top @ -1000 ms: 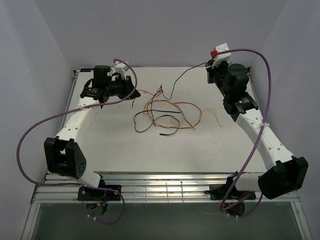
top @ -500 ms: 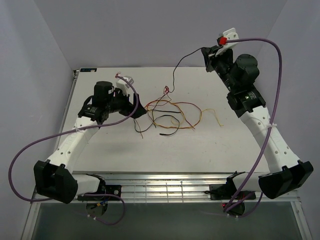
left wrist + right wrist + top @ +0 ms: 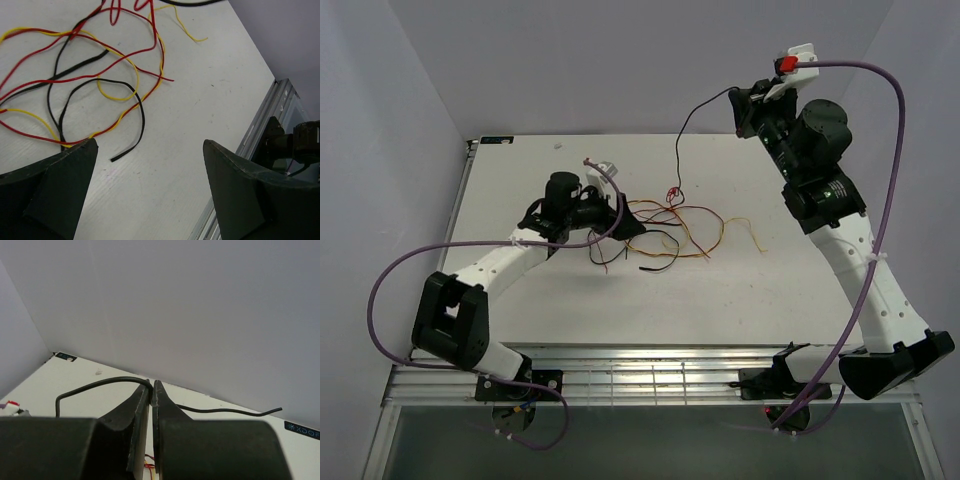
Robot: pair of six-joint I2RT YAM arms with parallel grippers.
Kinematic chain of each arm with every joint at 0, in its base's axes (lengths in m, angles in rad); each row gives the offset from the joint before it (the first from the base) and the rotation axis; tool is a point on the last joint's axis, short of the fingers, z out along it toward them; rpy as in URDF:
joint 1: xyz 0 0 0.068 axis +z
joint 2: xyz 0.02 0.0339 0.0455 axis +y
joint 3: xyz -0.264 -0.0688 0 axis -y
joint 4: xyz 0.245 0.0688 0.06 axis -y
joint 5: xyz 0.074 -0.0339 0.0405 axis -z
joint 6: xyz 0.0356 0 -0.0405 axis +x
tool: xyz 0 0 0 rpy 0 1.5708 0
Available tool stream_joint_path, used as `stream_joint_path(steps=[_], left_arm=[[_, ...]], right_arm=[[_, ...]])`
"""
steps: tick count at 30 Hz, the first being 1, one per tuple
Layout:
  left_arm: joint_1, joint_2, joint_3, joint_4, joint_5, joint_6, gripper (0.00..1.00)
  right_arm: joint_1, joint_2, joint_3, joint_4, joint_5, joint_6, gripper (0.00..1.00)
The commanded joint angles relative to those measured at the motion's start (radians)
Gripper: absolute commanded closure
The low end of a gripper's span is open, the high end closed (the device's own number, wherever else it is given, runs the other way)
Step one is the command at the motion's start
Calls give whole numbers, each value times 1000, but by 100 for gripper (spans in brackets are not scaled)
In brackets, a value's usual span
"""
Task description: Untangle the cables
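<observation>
Black cable (image 3: 95, 384) pinched in your right gripper (image 3: 151, 386) over table (image 3: 720, 300) far right corner. Left gripper (image 3: 150, 150) wide open above cables (image 3: 670, 225) tangle; purple hose (image 3: 850, 64) near.

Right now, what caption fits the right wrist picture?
Right gripper clamped shut on a thin black cable above the white table.

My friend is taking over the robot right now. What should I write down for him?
Left gripper open, low over the table beside the pile, holding nothing.
Right gripper shut on a black cable, held high by the back wall; it hangs down into the pile.
Red, yellow and black cables lie crossed mid-table.
Done: one black end raised. Left: pull every cable apart.
</observation>
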Motion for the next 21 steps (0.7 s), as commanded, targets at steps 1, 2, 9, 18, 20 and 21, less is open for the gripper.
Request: stream_joint_path(steps=[1,2,9,18,20,21], left_arm=[[-72,24,-16,233,-1,-80,2],[-105,41,11,238,-21,-73,2],[-210,239,160,258,-221,-33,2],[-285,375,205,311,-607,-66,6],[-293,383,201,337,-665,-76,7],[-296,389,197,374,-679,-83,7]], right_arm=[[13,-16,52,-44,89,80,92],[21,-14,59,-55,92,92,92],[42,-25,33,-75,121,124,92],[45,-45,33,-76,112,152,92],[45,-56,29,-78,112,158,92],[45,-59,26,-76,109,161,92]])
